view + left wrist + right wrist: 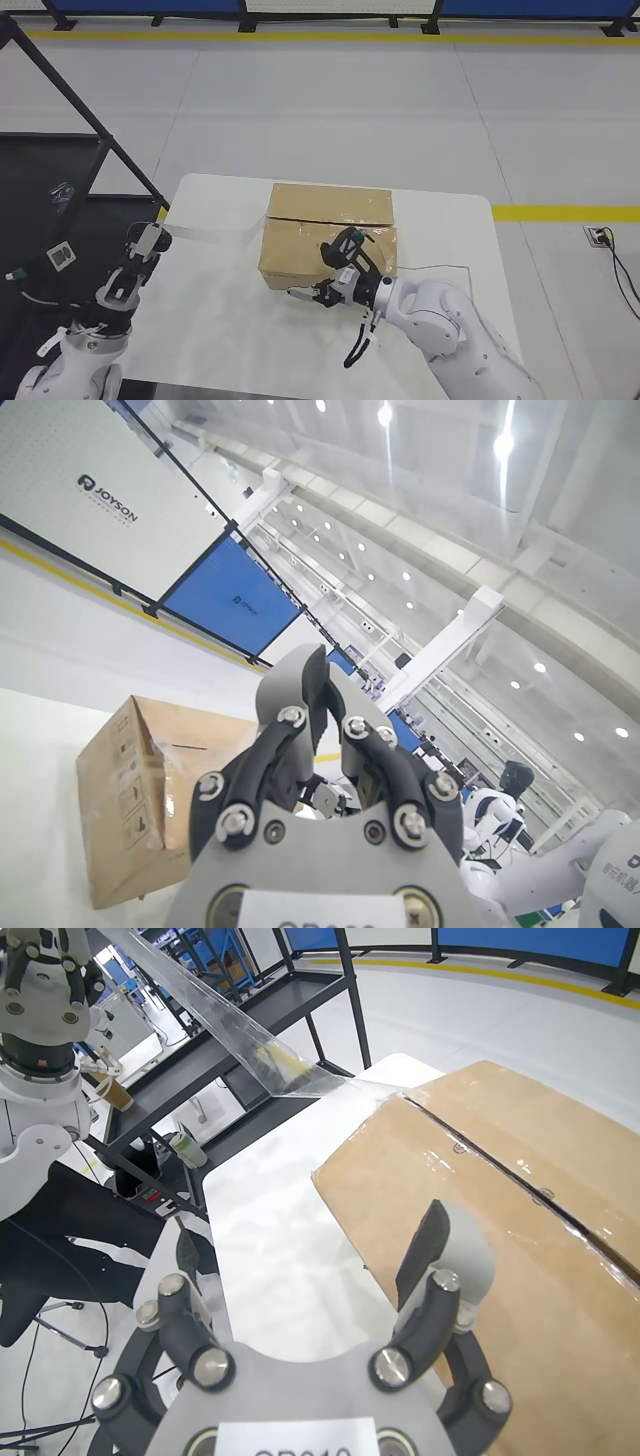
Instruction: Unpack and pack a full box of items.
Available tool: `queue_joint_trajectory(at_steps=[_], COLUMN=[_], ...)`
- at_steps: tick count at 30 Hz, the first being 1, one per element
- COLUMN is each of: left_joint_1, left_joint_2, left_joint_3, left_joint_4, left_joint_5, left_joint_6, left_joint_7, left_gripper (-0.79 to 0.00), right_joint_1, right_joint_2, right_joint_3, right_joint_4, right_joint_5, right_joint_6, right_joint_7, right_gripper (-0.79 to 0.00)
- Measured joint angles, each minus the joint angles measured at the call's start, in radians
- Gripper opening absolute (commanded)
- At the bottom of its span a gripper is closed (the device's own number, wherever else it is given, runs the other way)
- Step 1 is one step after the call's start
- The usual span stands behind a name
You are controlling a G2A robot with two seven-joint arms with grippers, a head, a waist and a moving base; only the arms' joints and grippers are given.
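Observation:
A brown cardboard box [330,205] [130,760] [500,1153] stands on the white table [220,330], its top flaps meeting along a seam. A long strip of clear tape [215,232] [240,1033] stretches from the box's left top edge out to my left gripper [152,240] [320,672]. That gripper is raised beyond the table's left side and shut on the strip's free end. My right gripper [325,270] [307,1238] is wide open at the box's near left corner. One of its fingers [430,1238] is over the box top, the other over the table.
A black metal rack [60,180] [280,1013] stands left of the table, with a paper cup [117,1095] and a small bottle [187,1150] on its shelves. Bare tabletop lies in front of and left of the box.

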Motion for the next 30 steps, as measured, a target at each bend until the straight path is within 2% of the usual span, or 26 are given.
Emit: queue_joint_trajectory(at_steps=[4,9,18,30], left_joint_1=[-0.015,0.0,0.059,0.114], left_joint_2=[0.002,0.003,0.002,-0.005], left_joint_3=[-0.011,-0.042,-0.11,-0.163], left_joint_4=[0.005,-0.013,-0.053,-0.085], left_joint_5=[-0.028,-0.063,-0.182,-0.19], left_joint_6=[0.02,0.009,-0.088,-0.132], left_joint_7=[-0.022,-0.03,-0.067,-0.032], left_gripper=[-0.785,-0.785,-0.785,-0.785], right_joint_1=[0.03,0.069,0.121,0.169], right_joint_2=[-0.006,-0.017,-0.051,-0.072], right_joint_3=[-0.021,-0.055,-0.145,-0.178], right_joint_4=[0.036,0.082,0.142,0.222], right_joint_5=[0.009,0.026,-0.047,-0.002], right_joint_6=[-0.013,-0.028,-0.023,-0.074], right_joint_7=[-0.01,-0.024,-0.227,-0.214], right_gripper=[0.0,0.0,0.0,0.0])
